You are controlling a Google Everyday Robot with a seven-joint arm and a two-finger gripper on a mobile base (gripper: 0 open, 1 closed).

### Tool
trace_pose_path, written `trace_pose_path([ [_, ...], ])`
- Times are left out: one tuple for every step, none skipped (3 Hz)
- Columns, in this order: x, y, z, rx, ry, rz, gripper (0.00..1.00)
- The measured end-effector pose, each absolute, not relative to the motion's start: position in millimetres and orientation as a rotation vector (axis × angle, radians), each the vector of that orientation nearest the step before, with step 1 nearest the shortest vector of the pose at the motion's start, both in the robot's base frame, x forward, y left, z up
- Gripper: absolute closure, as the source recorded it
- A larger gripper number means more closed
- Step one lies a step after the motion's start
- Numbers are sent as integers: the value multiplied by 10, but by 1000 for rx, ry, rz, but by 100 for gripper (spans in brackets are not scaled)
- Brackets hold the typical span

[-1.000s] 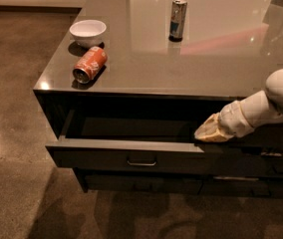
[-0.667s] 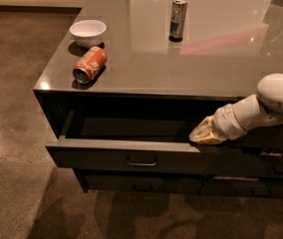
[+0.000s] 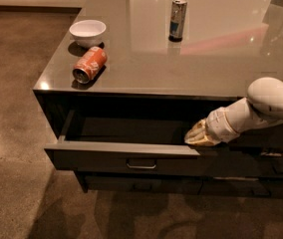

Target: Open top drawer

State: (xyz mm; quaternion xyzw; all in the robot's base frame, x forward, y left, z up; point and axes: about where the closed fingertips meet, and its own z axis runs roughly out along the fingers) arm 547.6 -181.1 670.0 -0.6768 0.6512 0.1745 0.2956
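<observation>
The top drawer (image 3: 106, 156) sits partly pulled out under the desk (image 3: 221, 68), grey inside showing. The gripper (image 3: 197, 137) is at the right end of the drawer front's upper edge, not on the little bar handle (image 3: 141, 164). My guess is that dragging the lip works just as well from that side. Can't tell if it's clamped there or only hooked behind it
</observation>
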Motion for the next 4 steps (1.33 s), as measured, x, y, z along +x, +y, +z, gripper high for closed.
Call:
trace_pose_path([
  [5463, -1765, 6616, -1832, 1713, 467, 100],
  [5386, -1739, 6587, -1869, 1677, 501, 100],
  [5191, -1702, 6616, -1920, 1667, 538, 100],
  [4892, -1695, 6559, -1937, 1694, 627, 100],
])
